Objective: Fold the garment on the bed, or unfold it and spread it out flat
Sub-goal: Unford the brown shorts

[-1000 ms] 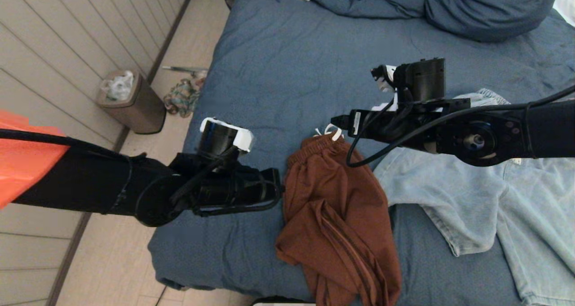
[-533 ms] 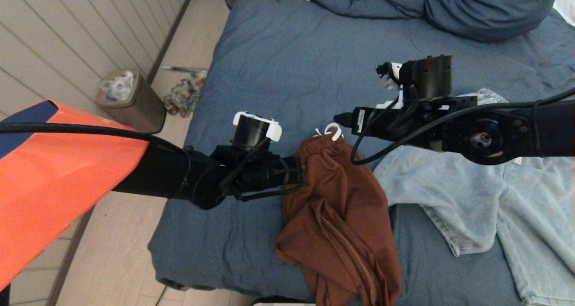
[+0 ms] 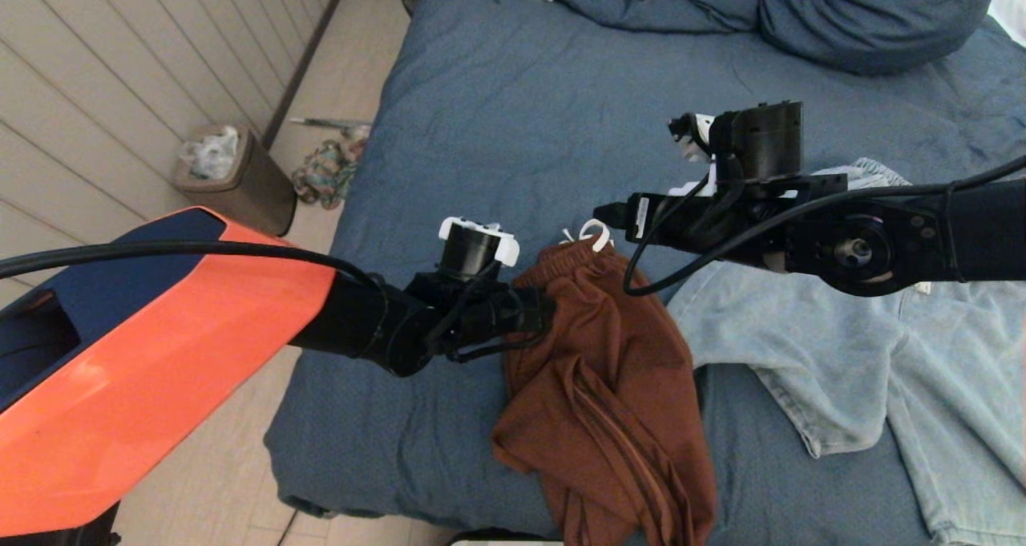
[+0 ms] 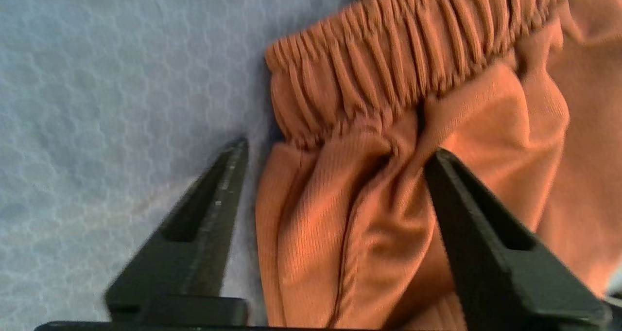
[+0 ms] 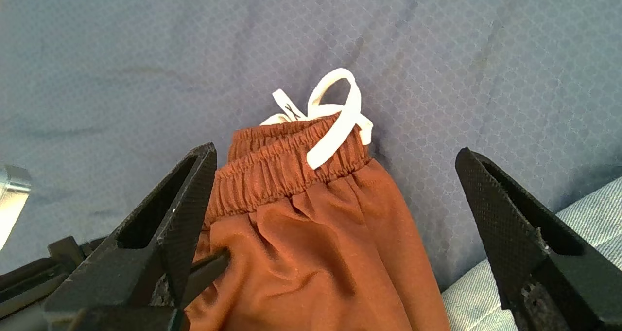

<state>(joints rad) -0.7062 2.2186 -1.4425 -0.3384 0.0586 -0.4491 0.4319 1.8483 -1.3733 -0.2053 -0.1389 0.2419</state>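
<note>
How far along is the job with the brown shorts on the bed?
Nothing looks done: the brown shorts lie crumpled on the bed. In hand: the left gripper, open, straddles fabric under the waistband; the right gripper hovers open above. Gripping and spreading or folding remain.

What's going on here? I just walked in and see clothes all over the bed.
The robot is working on the rust-brown shorts on the bed. Its left gripper, open, straddles a fold just below the elastic waistband. The right gripper hovers open above the waistband. Light-blue denim shorts lie alongside.
</note>
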